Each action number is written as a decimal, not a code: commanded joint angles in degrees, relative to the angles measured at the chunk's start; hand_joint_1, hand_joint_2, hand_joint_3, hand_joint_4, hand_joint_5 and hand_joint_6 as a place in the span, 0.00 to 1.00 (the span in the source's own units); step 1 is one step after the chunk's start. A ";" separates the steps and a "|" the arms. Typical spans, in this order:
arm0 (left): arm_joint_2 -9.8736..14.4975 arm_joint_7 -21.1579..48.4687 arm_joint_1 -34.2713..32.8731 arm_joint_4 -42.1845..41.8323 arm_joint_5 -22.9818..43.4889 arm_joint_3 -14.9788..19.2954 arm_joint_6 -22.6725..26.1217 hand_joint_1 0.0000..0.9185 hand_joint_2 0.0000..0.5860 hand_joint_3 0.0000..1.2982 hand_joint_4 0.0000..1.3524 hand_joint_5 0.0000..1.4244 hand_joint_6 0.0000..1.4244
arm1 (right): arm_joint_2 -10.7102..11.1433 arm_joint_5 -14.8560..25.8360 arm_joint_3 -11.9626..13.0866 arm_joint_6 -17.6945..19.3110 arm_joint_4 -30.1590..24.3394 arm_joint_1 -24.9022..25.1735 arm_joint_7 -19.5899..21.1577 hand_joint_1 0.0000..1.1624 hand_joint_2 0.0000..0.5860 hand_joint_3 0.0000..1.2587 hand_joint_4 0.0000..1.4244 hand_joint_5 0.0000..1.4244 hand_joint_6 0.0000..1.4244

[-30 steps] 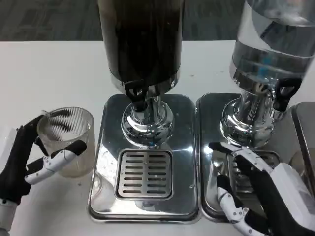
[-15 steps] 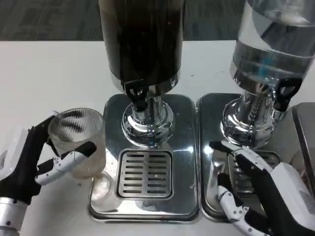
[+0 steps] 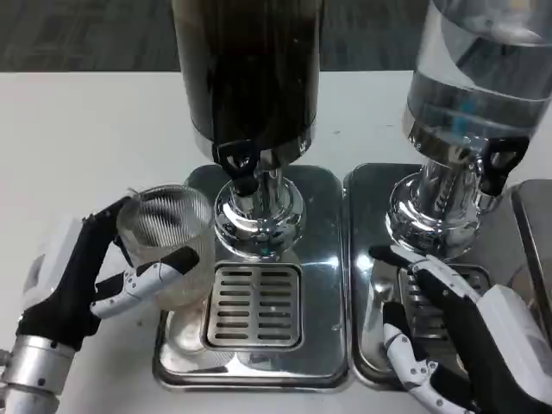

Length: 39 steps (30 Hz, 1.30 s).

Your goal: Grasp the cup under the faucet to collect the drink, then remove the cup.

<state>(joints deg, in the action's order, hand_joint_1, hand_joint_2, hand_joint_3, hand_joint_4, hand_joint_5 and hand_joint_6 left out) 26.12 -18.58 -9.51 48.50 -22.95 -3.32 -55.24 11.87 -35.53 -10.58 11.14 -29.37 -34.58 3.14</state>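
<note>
Left hand gripped the ribbed clear cup, held over the left edge of the steel drip tray beside the dark dispenser's faucet. Right hand hovered with fingers spread, holding nothing, over the neighbouring tray below the clear dispenser. White desk ran back to grey carpet.

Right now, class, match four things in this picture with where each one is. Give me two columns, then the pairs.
Things:
1. ribbed cup
2. dark dispenser
3. clear dispenser
4. right robot hand

Places:
A. above the right tray
B. held by the left robot hand
C. over the right tray's grate
D. above the left tray

Pairs: 1-B, 2-D, 3-A, 4-C
</note>
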 commanded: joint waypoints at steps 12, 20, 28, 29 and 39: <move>-2.18 0.15 -6.37 6.31 -1.67 -3.40 -0.69 0.20 0.37 0.33 0.39 0.55 0.67 | -0.72 -0.01 0.28 0.24 -1.68 -1.22 0.78 0.41 0.94 0.18 0.14 0.09 0.11; -3.53 0.31 -8.98 9.09 -2.39 -5.19 -0.89 0.20 0.37 0.33 0.39 0.56 0.68 | -1.34 -0.59 0.14 0.13 -1.92 -1.29 0.83 0.41 0.94 0.18 0.14 0.09 0.11; -3.82 0.95 -9.72 9.57 -2.72 -6.56 -1.37 0.20 0.37 0.33 0.39 0.56 0.68 | -1.70 -0.94 0.10 -0.08 -2.21 -1.21 0.63 0.41 0.94 0.19 0.14 0.09 0.11; -3.79 1.04 -9.77 9.56 -2.70 -6.74 -1.43 0.20 0.37 0.33 0.39 0.56 0.68 | -1.81 -0.77 0.11 -0.06 -2.18 -1.20 0.58 0.41 0.94 0.19 0.14 0.09 0.11; -2.75 2.59 -10.05 8.12 -4.14 -8.89 -0.65 0.19 0.36 0.32 0.38 0.53 0.62 | -2.27 -0.87 -0.02 0.10 -1.78 -0.69 0.67 0.41 0.94 0.19 0.14 0.09 0.11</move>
<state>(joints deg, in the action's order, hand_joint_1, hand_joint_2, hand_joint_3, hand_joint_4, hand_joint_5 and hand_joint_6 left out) 22.52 -16.77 -18.11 57.69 -26.55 -11.77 -55.30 9.66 -36.52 -10.58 11.14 -31.17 -35.53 3.25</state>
